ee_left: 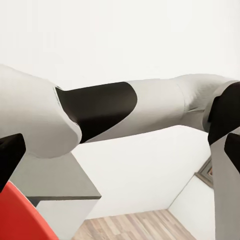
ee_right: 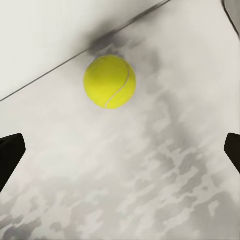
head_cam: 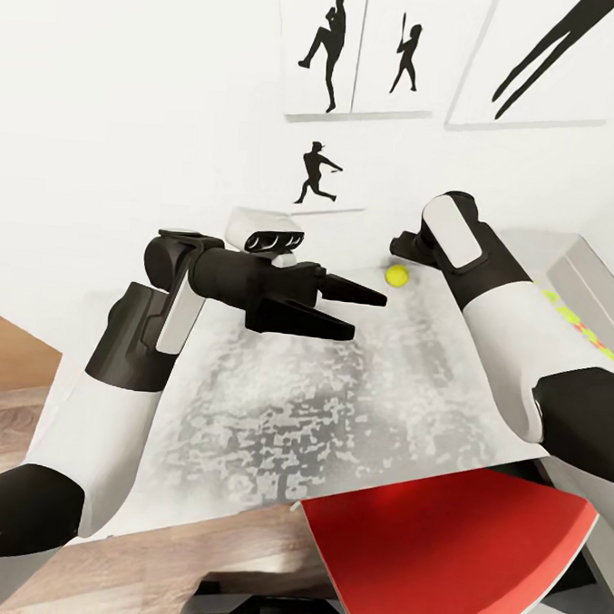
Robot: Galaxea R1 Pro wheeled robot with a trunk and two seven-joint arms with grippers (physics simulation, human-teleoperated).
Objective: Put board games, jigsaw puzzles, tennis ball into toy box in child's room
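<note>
Your right tool (ee_right: 120, 150), fingers spread wide, hangs over the tennis ball (ee_right: 109, 81) near the tabletop's (head_cam: 336, 418) far edge, while your released left tool (head_cam: 366, 312) points sideways above mid-tabletop.

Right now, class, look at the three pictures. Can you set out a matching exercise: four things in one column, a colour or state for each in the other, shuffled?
Things:
1. ball
2. left gripper
3. table
4. chair

Descriptions:
A. red
B. pale grey, mottled
C. yellow-green, resting on the table near the wall
D. black, open, holding nothing

Pairs: 1-C, 2-D, 3-B, 4-A
</note>
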